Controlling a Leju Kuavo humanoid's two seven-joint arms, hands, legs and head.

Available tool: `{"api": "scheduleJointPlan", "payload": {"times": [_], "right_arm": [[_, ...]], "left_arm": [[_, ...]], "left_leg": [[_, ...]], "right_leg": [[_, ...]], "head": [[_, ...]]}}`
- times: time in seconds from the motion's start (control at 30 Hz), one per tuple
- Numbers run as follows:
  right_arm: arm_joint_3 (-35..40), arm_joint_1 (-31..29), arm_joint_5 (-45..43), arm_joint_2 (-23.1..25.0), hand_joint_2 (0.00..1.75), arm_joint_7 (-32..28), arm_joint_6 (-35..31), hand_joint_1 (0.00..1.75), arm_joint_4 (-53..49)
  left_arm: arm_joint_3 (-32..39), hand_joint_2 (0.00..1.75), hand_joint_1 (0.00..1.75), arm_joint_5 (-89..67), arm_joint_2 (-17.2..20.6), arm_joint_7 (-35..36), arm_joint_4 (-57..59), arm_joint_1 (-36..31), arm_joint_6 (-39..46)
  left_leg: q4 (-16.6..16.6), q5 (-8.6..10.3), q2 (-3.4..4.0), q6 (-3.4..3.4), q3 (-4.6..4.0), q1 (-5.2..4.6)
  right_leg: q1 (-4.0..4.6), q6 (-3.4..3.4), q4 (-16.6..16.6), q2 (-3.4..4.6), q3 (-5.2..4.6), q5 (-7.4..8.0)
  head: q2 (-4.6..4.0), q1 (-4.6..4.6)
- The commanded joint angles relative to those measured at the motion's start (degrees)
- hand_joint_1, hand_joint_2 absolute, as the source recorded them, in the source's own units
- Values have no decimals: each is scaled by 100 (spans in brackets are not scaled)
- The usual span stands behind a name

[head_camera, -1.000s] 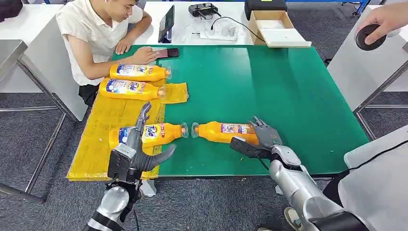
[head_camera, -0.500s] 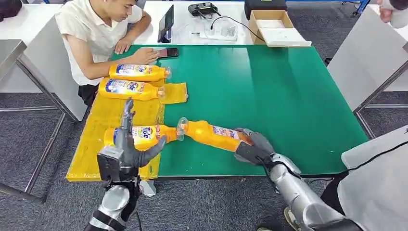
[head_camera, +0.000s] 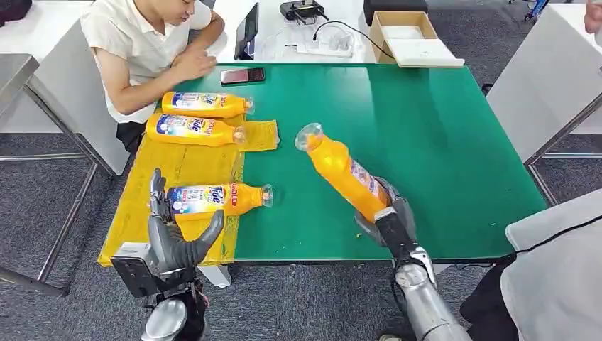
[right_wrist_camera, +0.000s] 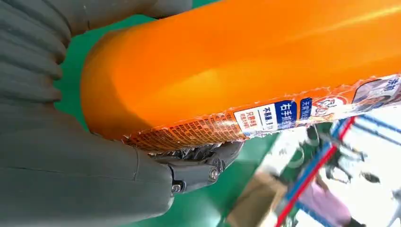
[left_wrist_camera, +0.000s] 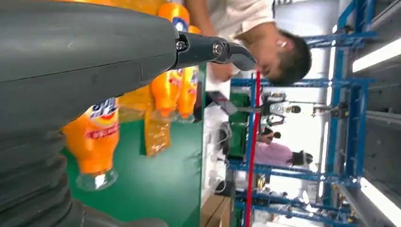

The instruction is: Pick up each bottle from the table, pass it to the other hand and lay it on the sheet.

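The right hand (head_camera: 387, 217) grips the base of an orange bottle (head_camera: 344, 172), fingers wrapped round its lower end; the bottle is lifted off the green table (head_camera: 440, 142) and tilts up and away, its clear cap toward the far left. In the right wrist view the fingers (right_wrist_camera: 198, 165) press against the label edge of that bottle (right_wrist_camera: 246, 66).

The left hand (head_camera: 174, 231) is empty, fingers spread and pointing up, thumb out to the side, at the near edge of the yellow sheet (head_camera: 160, 177). Just beyond it a second bottle (head_camera: 216, 199) lies on its side on the sheet (cap end reaching onto the green). Whether the fingertips touch it, I cannot tell.

Two more bottles (head_camera: 206, 104) lie side by side at the sheet's far end, caps toward the table's middle. A person (head_camera: 138, 50) sits at the far left corner, a hand raised above a phone (head_camera: 242, 74) that rests on the table.
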Motion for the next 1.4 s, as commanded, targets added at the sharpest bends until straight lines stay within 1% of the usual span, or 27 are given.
{"api": "scheduleJointPlan", "payload": {"times": [0.03,0.1,0.13,0.2,0.23,0.27,0.4,0.47,0.53,0.6,0.67,0.7,0.77,0.8,0.9,0.97,1.0,1.07,1.2,1.27,1.3,1.37,1.4], "right_arm": [[-361,122,-48,117,175,40,-42,175,-535],[-361,122,-48,117,175,40,-42,175,-535],[-332,169,-137,144,175,-43,6,175,-566],[-162,306,-182,229,175,-147,173,175,-773],[-71,342,-202,308,175,-168,242,175,-856],[43,357,-189,402,175,-192,268,175,-935],[97,366,-188,422,175,-202,290,175,-974],[310,381,-211,504,175,-209,370,175,-1076],[1475,360,-91,662,175,-53,566,175,-1055],[1714,362,16,710,175,-66,537,175,-947],[1951,361,63,772,175,-86,551,175,-775],[2031,358,53,794,175,-87,572,175,-688],[2232,335,97,832,175,-143,524,175,-438],[2294,335,91,864,175,-140,549,175,-349],[2544,315,90,955,175,-220,625,175,-98],[2688,325,80,1010,175,-230,651,175,8],[2756,327,50,1029,175,-246,682,175,65],[2825,336,24,1039,175,-267,706,175,150],[2934,303,13,1061,175,-293,719,175,374],[2949,302,13,1073,175,-295,725,175,395],[2949,302,13,1073,175,-295,725,175,395],[2949,302,13,1073,175,-295,725,175,395],[2949,302,13,1073,175,-295,725,175,395]], "left_arm": [[-213,175,0,27,138,37,7,-3,-10],[-213,175,0,27,138,37,7,-3,-10],[-448,175,0,320,306,531,46,-42,-599],[-768,175,0,1007,476,1168,156,-13,-1760],[-859,175,0,1158,521,1265,228,21,-2086],[-952,175,0,1108,547,1269,317,33,-2191],[-987,175,0,1065,551,1255,363,26,-2218],[-1046,175,0,966,514,1216,523,9,-2240],[-1086,175,0,761,329,1222,1017,-255,-2217],[-1075,175,0,738,297,1231,1041,-313,-2214],[-1088,175,0,732,257,1302,1114,-382,-2223],[-1085,175,0,750,238,1330,1153,-405,-2227],[-1092,175,0,802,192,1361,1225,-443,-2243],[-1089,175,0,850,178,1377,1228,-443,-2256],[-1064,175,0,973,118,1313,1153,-456,-2185],[-961,175,0,1169,27,1236,994,-424,-2098],[-868,175,0,1304,-47,1085,857,-380,-2003],[-847,175,0,1366,-74,1053,642,-343,-1892],[-740,175,0,1597,-64,1038,362,-302,-1829],[-717,175,0,1624,-62,1037,353,-318,-1822],[-717,175,0,1624,-62,1037,353,-318,-1822],[-717,175,0,1624,-62,1037,353,-318,-1822],[-717,175,0,1624,-62,1037,353,-318,-1822]], "left_leg": [[-2,-4,6,-9,5,3],[-2,-5,10,-11,5,3],[-2,-3,6,-9,1,2],[-4,-6,9,-13,10,5],[-7,-3,4,-9,6,3],[-7,-9,11,-15,20,6],[-6,-6,10,-11,11,5],[-7,-8,13,-13,17,6],[-10,-10,33,-12,14,5],[-7,-9,26,-17,13,10],[-4,-2,17,-8,-7,9],[-7,-5,20,-12,4,10],[-6,-1,12,-8,-2,8],[-8,-6,16,-13,10,12],[-7,-8,18,-12,11,12],[-7,-3,10,-9,-2,7],[-7,-7,12,-13,7,12],[-3,-5,10,-10,-5,11],[-3,-8,12,-13,3,12],[-3,-3,10,-9,-8,8],[-5,-6,14,-14,4,12],[-3,-1,4,-9,-9,9],[-4,-5,4,-12,1,11]], "right_leg": [[4,-10,-1,-1,4,-3],[4,-12,2,1,1,-5],[4,-9,0,-2,-2,-3],[7,-14,-2,-1,6,-6],[4,-10,-3,-3,1,-4],[8,-16,-4,0,13,-9],[6,-12,-4,1,5,-5],[8,-15,-4,2,10,-7],[5,-14,-3,23,2,-4],[12,-19,-2,11,2,-6],[8,-10,-2,8,-14,-1],[10,-14,-4,8,-4,-3],[7,-10,-3,2,-8,-3],[12,-15,-6,4,3,-5],[12,-16,-6,5,5,-7],[7,-10,-4,2,-7,-4],[12,-15,-5,1,3,-8],[10,-11,-2,1,-8,-5],[12,-15,-2,0,0,-8],[7,-11,0,1,-12,-4],[12,-16,-3,1,0,-7],[9,-11,-2,-5,-12,-5],[11,-16,-3,-7,-1,-8]], "head": [[0,0],[0,-2],[0,0],[0,0],[0,-2],[0,0],[-2,0],[0,0],[-2,2],[0,0],[0,0],[0,-2],[0,0],[0,2],[0,0],[0,0],[0,0],[-2,0],[0,0],[0,0],[0,0],[0,0],[-2,0]]}}
